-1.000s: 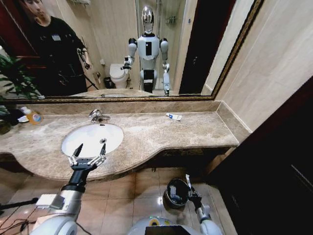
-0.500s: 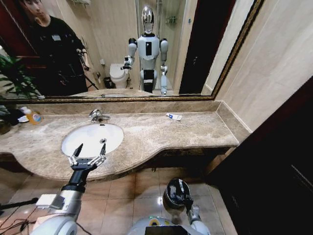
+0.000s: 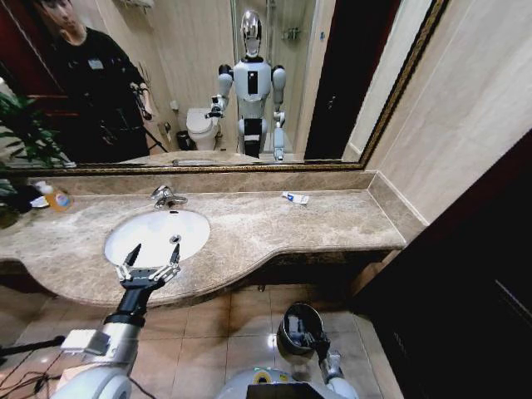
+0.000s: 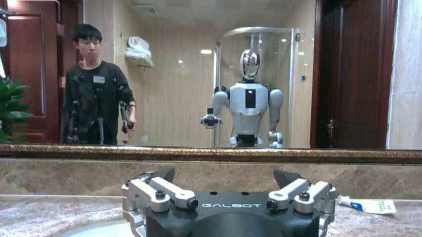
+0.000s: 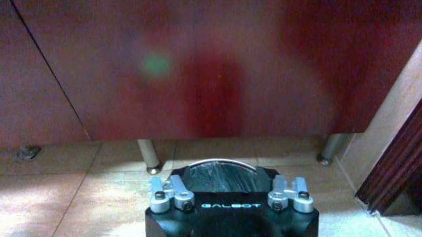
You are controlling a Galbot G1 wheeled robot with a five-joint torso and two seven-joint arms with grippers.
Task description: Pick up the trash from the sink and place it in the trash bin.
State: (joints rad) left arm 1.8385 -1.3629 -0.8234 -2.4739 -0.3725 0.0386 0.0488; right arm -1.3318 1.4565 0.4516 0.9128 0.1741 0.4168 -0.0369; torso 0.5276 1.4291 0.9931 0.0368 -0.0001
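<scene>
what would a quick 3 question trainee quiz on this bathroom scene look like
1. True or false: the left end effector is open above the near rim of the sink.
2. The right end effector is over: A) the faucet, B) the trash bin, C) the potted plant?
3. Which small item lies on the countertop to the right of the sink?

Key: 1 true. 2 B. 3 the white-blue tube.
</scene>
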